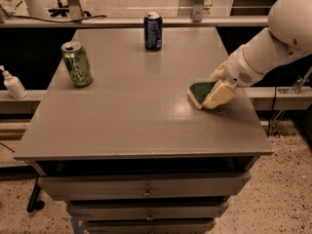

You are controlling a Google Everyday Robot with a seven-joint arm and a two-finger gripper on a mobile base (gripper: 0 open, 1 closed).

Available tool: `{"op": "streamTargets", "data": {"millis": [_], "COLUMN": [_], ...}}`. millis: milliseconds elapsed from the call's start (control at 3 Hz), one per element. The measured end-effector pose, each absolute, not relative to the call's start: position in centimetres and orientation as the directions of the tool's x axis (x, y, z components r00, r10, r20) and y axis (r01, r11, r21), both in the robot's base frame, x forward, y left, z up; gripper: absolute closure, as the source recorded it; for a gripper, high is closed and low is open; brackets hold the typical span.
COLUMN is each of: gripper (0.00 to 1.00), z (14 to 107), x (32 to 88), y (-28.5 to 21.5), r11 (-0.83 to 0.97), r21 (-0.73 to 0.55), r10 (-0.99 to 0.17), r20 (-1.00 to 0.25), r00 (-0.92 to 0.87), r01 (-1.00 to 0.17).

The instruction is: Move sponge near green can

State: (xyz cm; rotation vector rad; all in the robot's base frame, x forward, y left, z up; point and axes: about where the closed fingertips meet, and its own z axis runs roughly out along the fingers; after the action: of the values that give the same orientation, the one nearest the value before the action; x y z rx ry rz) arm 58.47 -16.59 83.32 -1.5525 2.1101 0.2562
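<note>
Nearest, drawers under the grey table. On top at three o'clock, near the right edge: sponge, green side up. Gripper pressed against its right side, arm reaching in from three o'clock; clamped or loose, cannot tell. Further back at ten o'clock, green can, upright, well apart from the sponge. Farthest, at twelve o'clock, blue can, upright.

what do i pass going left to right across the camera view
white pump bottle → green can → dark blue can → sponge → tool, at the sponge's right end near the table's right edge
</note>
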Motion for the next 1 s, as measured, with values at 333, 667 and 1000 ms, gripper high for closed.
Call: {"op": "streamTargets", "data": {"millis": [333,667,1000], "gripper": [0.87,1.0,1.0], "z": [85.2,89.7,89.7], "x": [59.2,60.1,60.1], "y": [-15.9,-15.1,-15.0], "r11": [0.322,0.316,0.316], "r21": [-0.17,-0.238,-0.238], "r10": [-0.836,-0.831,-0.831], "r20": [-0.513,-0.536,-0.536], "r00": [-0.195,-0.148,-0.148], "r01": [-0.931,-0.918,-0.918]}}
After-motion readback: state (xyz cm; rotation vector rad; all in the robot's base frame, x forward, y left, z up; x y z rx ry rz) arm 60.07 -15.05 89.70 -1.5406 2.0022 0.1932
